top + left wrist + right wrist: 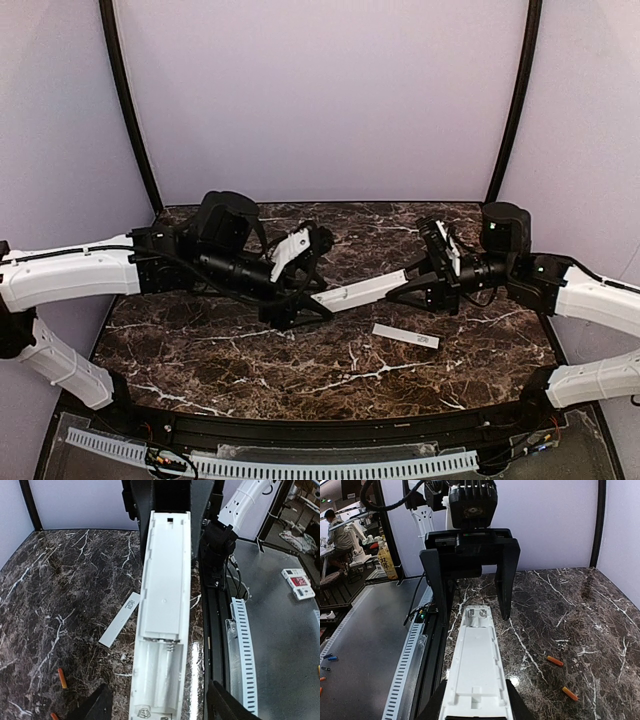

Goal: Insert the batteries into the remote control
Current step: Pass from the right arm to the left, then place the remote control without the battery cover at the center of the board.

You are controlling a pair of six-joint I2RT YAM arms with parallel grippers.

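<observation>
The remote control (358,292) is a long white bar lying between my two grippers, back side up. Its battery recess (159,672) is open, with springs showing and nothing in it. My right gripper (476,692) is shut on the end of the remote far from the recess. My left gripper (159,687) is open, with its fingers (505,580) standing wide on either side of the recess end, apart from it. Two orange-red batteries (555,661) (570,693) lie on the marble table beside the remote. They also show in the left wrist view (62,678). They are hidden in the top view.
The thin white cover strip (405,335) lies flat on the table near the remote, also seen in the left wrist view (120,625). A black rail and a white slotted cable duct (300,466) run along the table's near edge. Purple walls enclose the other sides.
</observation>
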